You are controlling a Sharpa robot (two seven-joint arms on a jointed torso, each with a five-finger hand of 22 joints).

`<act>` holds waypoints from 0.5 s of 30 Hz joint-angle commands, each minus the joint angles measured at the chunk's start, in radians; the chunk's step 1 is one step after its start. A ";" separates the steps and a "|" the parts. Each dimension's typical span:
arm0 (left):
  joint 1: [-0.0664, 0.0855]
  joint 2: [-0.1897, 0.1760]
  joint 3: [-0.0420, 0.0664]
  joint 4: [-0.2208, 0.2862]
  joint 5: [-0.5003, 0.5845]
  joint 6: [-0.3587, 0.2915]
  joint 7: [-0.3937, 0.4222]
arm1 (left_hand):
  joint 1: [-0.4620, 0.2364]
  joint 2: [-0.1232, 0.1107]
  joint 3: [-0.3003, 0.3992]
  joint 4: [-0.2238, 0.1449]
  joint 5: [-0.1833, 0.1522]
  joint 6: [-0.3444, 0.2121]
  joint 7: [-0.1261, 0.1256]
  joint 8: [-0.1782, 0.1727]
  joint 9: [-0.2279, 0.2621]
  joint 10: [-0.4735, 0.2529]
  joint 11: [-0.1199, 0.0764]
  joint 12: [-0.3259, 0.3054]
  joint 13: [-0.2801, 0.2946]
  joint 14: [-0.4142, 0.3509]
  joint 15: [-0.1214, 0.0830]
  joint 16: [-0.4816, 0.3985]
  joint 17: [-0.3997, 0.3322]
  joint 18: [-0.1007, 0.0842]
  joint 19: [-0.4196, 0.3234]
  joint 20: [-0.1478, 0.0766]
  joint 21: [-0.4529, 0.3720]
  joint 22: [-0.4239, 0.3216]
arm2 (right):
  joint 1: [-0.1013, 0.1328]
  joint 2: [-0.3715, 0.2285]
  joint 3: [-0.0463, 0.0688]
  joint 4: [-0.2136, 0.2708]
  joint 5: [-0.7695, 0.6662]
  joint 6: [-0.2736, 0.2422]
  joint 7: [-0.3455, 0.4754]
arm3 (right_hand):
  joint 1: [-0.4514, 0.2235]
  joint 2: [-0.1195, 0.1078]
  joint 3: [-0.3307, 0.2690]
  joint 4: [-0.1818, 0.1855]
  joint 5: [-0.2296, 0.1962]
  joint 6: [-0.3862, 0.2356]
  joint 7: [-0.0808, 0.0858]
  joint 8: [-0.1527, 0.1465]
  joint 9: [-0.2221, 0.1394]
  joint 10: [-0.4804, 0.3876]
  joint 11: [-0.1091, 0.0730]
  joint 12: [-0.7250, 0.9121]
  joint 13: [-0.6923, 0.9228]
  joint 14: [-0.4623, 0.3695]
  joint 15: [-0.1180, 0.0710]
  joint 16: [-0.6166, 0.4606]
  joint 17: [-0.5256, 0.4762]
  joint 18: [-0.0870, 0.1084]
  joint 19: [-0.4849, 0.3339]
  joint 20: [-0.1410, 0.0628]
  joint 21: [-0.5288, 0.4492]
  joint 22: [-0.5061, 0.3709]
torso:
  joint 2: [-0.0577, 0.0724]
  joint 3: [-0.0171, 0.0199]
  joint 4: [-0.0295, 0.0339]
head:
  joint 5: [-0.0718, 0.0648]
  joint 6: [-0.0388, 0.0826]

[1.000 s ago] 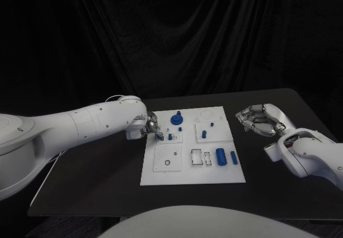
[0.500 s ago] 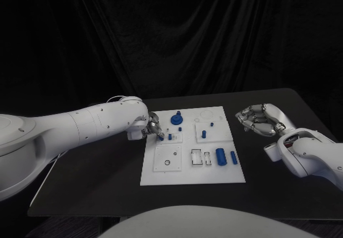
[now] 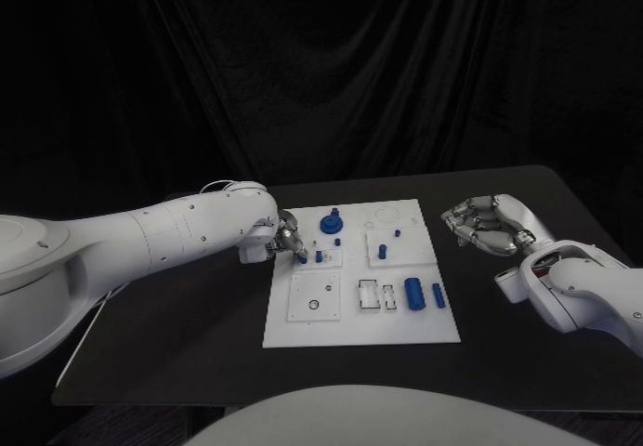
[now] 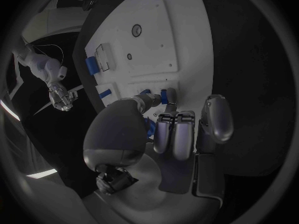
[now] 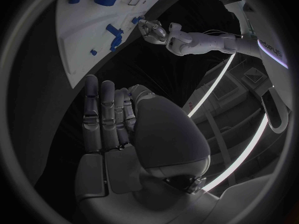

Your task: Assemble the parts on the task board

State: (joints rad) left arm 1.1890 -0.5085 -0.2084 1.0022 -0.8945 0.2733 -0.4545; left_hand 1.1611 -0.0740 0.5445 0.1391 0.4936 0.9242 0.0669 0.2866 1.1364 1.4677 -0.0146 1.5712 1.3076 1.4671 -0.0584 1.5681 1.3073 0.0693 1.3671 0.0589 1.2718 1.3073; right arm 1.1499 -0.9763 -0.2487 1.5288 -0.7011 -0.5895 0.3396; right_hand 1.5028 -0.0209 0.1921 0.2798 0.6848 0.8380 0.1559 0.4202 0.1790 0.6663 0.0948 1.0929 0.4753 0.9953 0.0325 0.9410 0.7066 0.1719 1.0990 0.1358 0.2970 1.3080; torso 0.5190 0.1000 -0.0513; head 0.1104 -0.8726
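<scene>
So you are partway through, by the look of it: on the board a knob and several pegs stand in the far half, while a cylinder and a thin pin lie loose near the right edge, beside open slots. Your left hand is at the board's left edge, thumb and fingers closing around a small peg; whether it is seated I cannot tell. Your right hand hovers off the board's right side, fingers curled in, holding nothing.
</scene>
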 commanded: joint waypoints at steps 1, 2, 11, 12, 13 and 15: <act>-0.013 0.004 -0.003 0.004 0.005 0.004 -0.007 | -0.010 0.015 0.010 -0.030 -0.035 -0.001 -0.004 -0.008 -0.003 0.103 0.010 0.000 0.263 0.104 0.009 0.003 0.263 0.007 -0.011 0.003 -0.006 0.162 | -0.002 -0.002 0.001 0.003 -0.005 0.003 -0.011 | 0.009 0.001 0.006 0.000 0.005 -0.008 0.001 0.005 -0.002 -0.008 -0.001 -0.005 -0.001 0.002 0.000 0.006 -0.001 0.008 0.007 0.000 0.007 0.022 | 0.000 -0.0002 -0.0002 | 0.000 0.000; -0.014 0.004 -0.003 0.004 0.005 0.004 -0.010 | -0.017 0.019 0.005 -0.032 -0.062 -0.001 -0.004 -0.011 -0.005 0.103 0.010 0.000 0.263 0.104 0.010 0.003 0.263 0.008 -0.014 0.005 -0.010 0.160 | -0.002 -0.002 0.001 0.003 -0.005 0.004 -0.011 | 0.009 0.001 0.006 0.000 0.005 -0.008 0.001 0.005 -0.002 -0.008 -0.001 -0.005 -0.001 0.002 0.000 0.006 -0.001 0.008 0.007 0.000 0.007 0.022 | 0.000 -0.0001 -0.0002 | 0.000 0.000; -0.021 0.001 -0.003 0.004 0.005 0.000 -0.021 | -0.021 0.022 0.002 -0.034 -0.074 -0.003 -0.003 -0.014 -0.007 0.103 0.011 0.000 0.263 0.104 0.011 0.003 0.263 0.009 -0.017 0.005 -0.014 0.159 | -0.002 -0.003 0.001 0.004 -0.005 0.005 -0.013 | 0.009 0.001 0.006 0.000 0.005 -0.008 0.001 0.005 -0.002 -0.008 -0.001 -0.005 -0.001 0.002 0.000 0.006 -0.001 0.008 0.007 0.000 0.007 0.022 | 0.000 -0.0001 -0.0001 | 0.000 0.000; -0.022 0.000 -0.003 0.004 0.005 -0.001 -0.020 | -0.021 0.022 0.002 -0.034 -0.074 -0.003 -0.003 -0.014 -0.007 0.103 0.011 0.000 0.263 0.104 0.011 0.003 0.263 0.009 -0.017 0.005 -0.014 0.159 | -0.002 -0.003 0.001 0.004 -0.005 0.005 -0.014 | 0.009 0.001 0.006 0.000 0.005 -0.008 0.001 0.005 -0.002 -0.008 -0.001 -0.005 -0.001 0.002 0.000 0.006 -0.001 0.008 0.007 0.000 0.007 0.022 | 0.000 0.0000 0.0001 | 0.000 0.000; -0.022 0.000 -0.003 0.005 0.005 -0.003 -0.017 | -0.021 0.022 0.001 -0.036 -0.076 -0.004 -0.004 -0.015 -0.007 0.103 0.011 0.000 0.263 0.104 0.011 0.003 0.263 0.009 -0.016 0.005 -0.014 0.159 | -0.002 -0.002 0.001 0.003 -0.005 0.005 -0.014 | 0.012 0.001 0.005 0.001 0.009 -0.008 0.002 0.008 -0.002 -0.008 -0.001 -0.005 -0.005 0.001 0.000 0.008 -0.006 0.008 0.006 0.000 0.009 0.023 | 0.000 0.0001 0.0002 | 0.001 0.000; -0.023 -0.001 -0.003 0.006 0.005 -0.006 -0.013 | -0.039 0.032 -0.025 -0.033 -0.177 0.000 -0.005 -0.022 -0.014 0.103 0.012 0.000 0.263 0.104 0.012 0.003 0.263 0.009 -0.017 0.008 -0.014 0.159 | -0.002 -0.002 0.001 0.003 -0.005 0.005 -0.014 | 0.012 0.001 0.005 0.001 0.009 -0.008 0.002 0.008 -0.002 -0.008 -0.001 -0.005 -0.005 0.001 0.000 0.008 -0.006 0.008 0.006 0.000 0.009 0.023 | 0.000 -0.0001 0.0001 | 0.001 0.000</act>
State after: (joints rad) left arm 1.1821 -0.5113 -0.2038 1.0043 -0.8932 0.2573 -0.4603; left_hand 1.1301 -0.0432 0.5325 0.1028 0.3498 0.9267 0.0692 0.2711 1.1249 1.4641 -0.0111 1.5712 1.3076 1.4652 -0.0534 1.5681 1.3073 0.0692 1.3546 0.0641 1.2605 1.3073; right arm 1.1499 -0.9777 -0.2486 1.5299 -0.7011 -0.5890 0.3385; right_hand 1.5027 -0.0209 0.1921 0.2798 0.6918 0.8380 0.1559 0.4250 0.1790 0.6664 0.0948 1.0929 0.4708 0.9953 0.0325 0.9458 0.7016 0.1719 1.0991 0.1358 0.3024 1.3078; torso 0.5189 0.0999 -0.0513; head 0.1105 -0.8726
